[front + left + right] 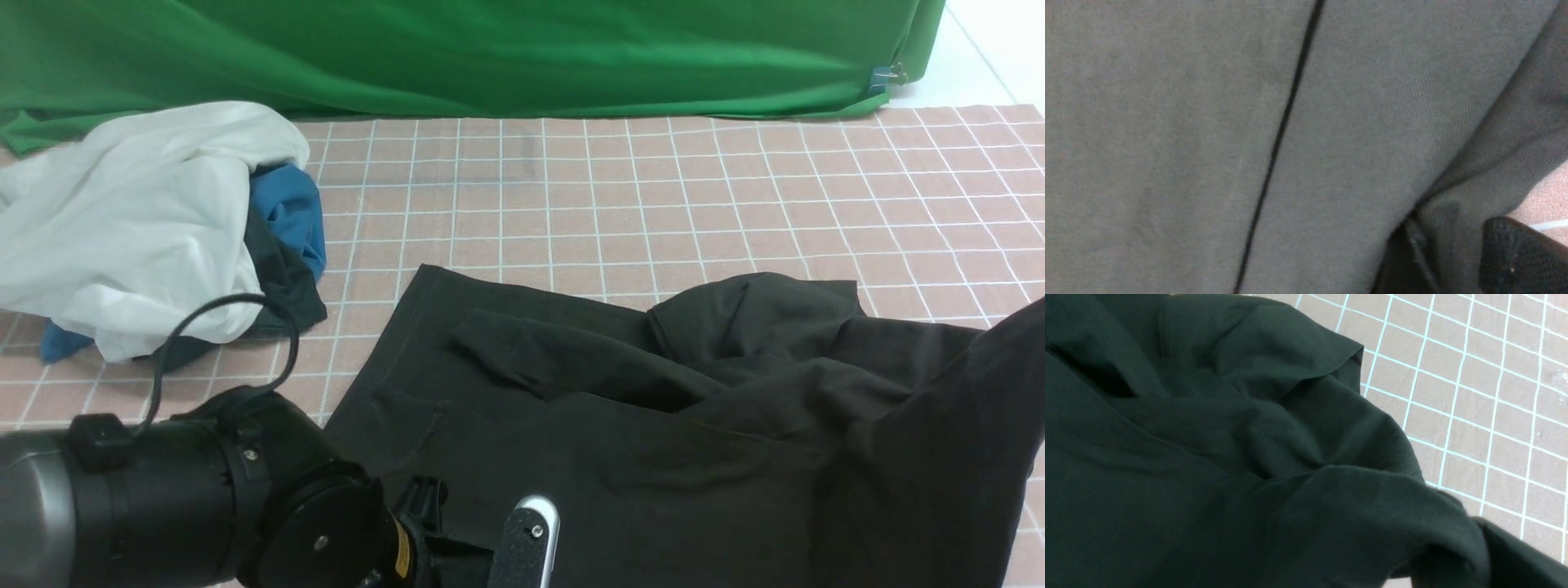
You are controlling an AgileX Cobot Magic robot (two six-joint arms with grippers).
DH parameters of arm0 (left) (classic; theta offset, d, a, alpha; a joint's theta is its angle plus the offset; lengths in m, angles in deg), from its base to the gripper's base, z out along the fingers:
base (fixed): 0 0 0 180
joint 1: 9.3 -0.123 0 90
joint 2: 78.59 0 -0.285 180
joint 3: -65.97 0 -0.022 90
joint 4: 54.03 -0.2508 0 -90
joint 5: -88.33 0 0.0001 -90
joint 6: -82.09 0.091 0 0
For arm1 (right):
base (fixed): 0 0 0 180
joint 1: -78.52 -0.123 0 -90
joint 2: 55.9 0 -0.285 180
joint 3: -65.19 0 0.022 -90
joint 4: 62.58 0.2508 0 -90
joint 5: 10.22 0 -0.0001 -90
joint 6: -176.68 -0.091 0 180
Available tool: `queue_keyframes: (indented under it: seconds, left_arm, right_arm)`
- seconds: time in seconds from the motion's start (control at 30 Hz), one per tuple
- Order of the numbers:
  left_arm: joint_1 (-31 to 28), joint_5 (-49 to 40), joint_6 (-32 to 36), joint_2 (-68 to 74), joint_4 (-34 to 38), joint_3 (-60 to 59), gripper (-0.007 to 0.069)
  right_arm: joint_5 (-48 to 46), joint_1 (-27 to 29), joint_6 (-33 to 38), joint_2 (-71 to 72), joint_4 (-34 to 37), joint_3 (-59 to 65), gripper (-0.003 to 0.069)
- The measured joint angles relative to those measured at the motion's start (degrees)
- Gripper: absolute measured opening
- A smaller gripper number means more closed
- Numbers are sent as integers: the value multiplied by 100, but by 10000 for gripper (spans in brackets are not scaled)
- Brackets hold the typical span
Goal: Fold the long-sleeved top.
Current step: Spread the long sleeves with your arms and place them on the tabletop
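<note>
The long-sleeved top (620, 425), a large, very dark garment, lies rumpled on the pink grid cloth (620, 180). Its hem side lies flat toward the left, while its right part rises off the table toward the right edge. My left gripper (482, 531) is low over the top's near edge. In the left wrist view the left gripper (1453, 261) stands open, its fingers (1515, 257) apart with a fold of the top (1208, 122) lying between them. My right gripper (1457, 563) is wrapped in the top (1229, 437) and shut on it, holding a bunch up. The right arm is out of the front view.
A pile of white (139, 220), blue (290, 208) and dark charcoal (282, 286) clothes lies at the left, close to the top's hem corner. A green curtain (490, 49) hangs along the back edge. My left arm's cable (229, 306) loops up in front of the pile.
</note>
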Motion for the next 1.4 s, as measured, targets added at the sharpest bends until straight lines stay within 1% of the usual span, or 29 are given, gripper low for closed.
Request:
queue_keyframes:
  seconds: [0.03,0.1,0.2,0.3,0.33,0.43,0.5,0.53,0.57,0.63,0.67,0.7,0.73,0.77,0.87,0.9,0.93,1.03,1.1,1.13,1.23,1.33,1.4]
  left_arm:
    - [0,32,-5,0,-7,-102,399]
    - [0,146,-5,0,-70,-226,459]
    - [0,270,-44,-6,-157,-284,499]
    - [0,338,-251,-5,-187,-284,497]
    - [0,391,-325,-5,-200,-286,485]
    - [0,589,-528,-5,-326,-292,378]
    - [0,652,-587,-5,-422,-292,248]
    - [0,652,-587,-5,-422,-292,235]
    - [0,629,-592,-5,-505,-292,129]
    - [0,523,-641,-5,-560,-284,55]
    - [0,420,-738,-27,-625,-255,38]
    - [0,304,-843,-65,-625,-195,32]
    - [0,88,-1098,-153,-625,-76,30]
    - [0,7,-1139,-195,-625,-51,30]
    - [0,-984,-2220,-834,-708,671,30]
    - [0,-985,-2291,-835,-724,724,30]
    - [0,-1566,-2823,-1195,-938,1164,30]
    - [0,-2589,-3517,-1825,-1597,1999,30]
    - [0,-2909,-3775,-2140,-2074,2488,30]
    - [-6,-3052,-3925,-2355,-2422,2841,30]
    - [-106,-3175,-4174,-2695,-2990,3556,30]
    - [-423,-3229,-4214,-2777,-3277,4180,30]
    - [-748,-3245,-4061,-2740,-3484,4455,30]
  right_arm:
    - [0,0,0,0,0,0,110]
    - [0,0,0,0,0,0,110]
    - [0,0,0,0,0,0,110]
    - [0,0,0,0,0,0,110]
    - [0,0,0,0,0,0,110]
    - [0,0,0,0,2,0,110]
    - [0,0,11,0,34,0,110]
    - [0,0,11,0,40,0,110]
    - [0,0,47,0,68,0,110]
    - [0,0,71,0,88,0,110]
    - [0,0,112,0,93,0,110]
    - [0,0,178,0,93,0,110]
    - [-6,0,178,0,101,0,110]
    - [-6,0,178,0,100,0,110]
    - [-42,0,224,5,107,0,110]
    - [-42,0,225,6,107,0,110]
    - [-67,0,290,24,107,0,108]
    - [-101,0,420,121,107,-9,90]
    - [-141,0,486,143,100,-94,85]
    - [-156,0,504,150,69,-174,85]
    - [-207,0,602,157,-31,-433,85]
    - [-311,0,819,157,-41,-731,85]
    - [-408,0,1001,157,-104,-1016,85]
